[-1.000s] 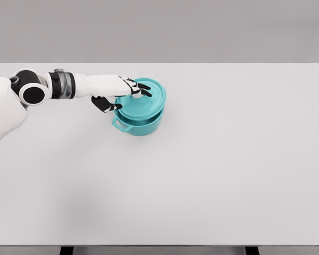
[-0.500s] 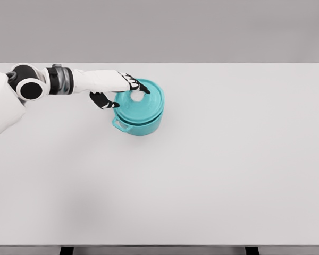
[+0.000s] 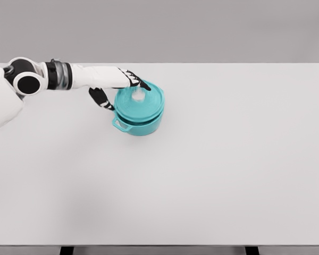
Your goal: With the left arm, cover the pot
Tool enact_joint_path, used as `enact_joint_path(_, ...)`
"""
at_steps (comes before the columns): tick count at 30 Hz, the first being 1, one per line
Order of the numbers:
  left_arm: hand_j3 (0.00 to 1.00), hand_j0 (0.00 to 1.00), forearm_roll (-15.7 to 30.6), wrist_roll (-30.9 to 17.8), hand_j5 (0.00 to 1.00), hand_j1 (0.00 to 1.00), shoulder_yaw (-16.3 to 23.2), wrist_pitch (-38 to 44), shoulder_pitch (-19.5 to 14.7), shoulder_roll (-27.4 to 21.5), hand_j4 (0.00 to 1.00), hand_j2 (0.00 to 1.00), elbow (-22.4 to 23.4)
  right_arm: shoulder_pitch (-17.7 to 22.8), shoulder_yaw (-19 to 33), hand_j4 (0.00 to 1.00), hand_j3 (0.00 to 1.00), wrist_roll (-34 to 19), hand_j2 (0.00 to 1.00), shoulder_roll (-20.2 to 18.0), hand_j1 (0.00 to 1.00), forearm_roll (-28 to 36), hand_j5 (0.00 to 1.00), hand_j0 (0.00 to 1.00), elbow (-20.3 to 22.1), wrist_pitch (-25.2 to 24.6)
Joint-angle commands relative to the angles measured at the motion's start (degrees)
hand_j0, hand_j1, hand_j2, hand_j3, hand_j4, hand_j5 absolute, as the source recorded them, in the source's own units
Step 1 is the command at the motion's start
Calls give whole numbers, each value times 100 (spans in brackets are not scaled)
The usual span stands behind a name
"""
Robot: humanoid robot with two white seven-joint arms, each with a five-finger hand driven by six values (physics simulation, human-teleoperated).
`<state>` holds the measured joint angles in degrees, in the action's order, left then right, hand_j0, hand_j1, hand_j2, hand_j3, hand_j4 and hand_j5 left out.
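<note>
— Where is your hand, and is it gripping anything?

— My left hand (image 3: 118,86) sits at the far-left edge of the lid (image 3: 141,102), fingers spread and loose, with nothing in them. The dark fingertips (image 3: 142,84) reach over the pale knob (image 3: 139,96) at the lid's centre, and the thumb hangs down on the near-left side by the rim. Whether a fingertip touches the knob I cannot tell from this angle.

— Why hover there with an open hand?

— Because the knob is the only sensible handle. I came at it from above and from my side so that the fingers could straddle it and let it go straight down.

— And the lid itself?

— It lies on the teal pot (image 3: 140,123), level as far as I can see, but a little toward the far side, with a dark gap along the pot's near rim. The pot stands on the white table (image 3: 218,170), left of centre and toward the far edge, one small handle pointing at the near-left.

— So the job is done?

— I judge the covering finished, or nearly so. What remains, I think, is lifting my arm clear without dragging the lid further askew.

— Your other arm?

— Out of view.
</note>
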<state>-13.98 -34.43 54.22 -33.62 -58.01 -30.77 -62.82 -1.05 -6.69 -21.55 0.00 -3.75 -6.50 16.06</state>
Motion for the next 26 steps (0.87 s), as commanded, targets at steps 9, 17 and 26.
enact_joint_path(9, 100, 100, 115, -11, 100, 100, -7, -30, -35, -35, 100, 100, -11, 0, 1, 100, 100, -7, 100, 0, 100, -3, 100, 100, 0, 3)
enact_joint_path(17, 100, 100, 1371, 33, 100, 100, -7, -138, -35, -1300, 100, 100, -714, 0, 1, 100, 100, 2, 100, 0, 100, -3, 100, 100, 0, 3)
enact_joint_path(26, 100, 100, 2119, 76, 100, 100, -561, -138, 905, -2777, 100, 100, -854, 0, 1, 100, 100, -7, 100, 0, 100, -3, 100, 100, 0, 3)
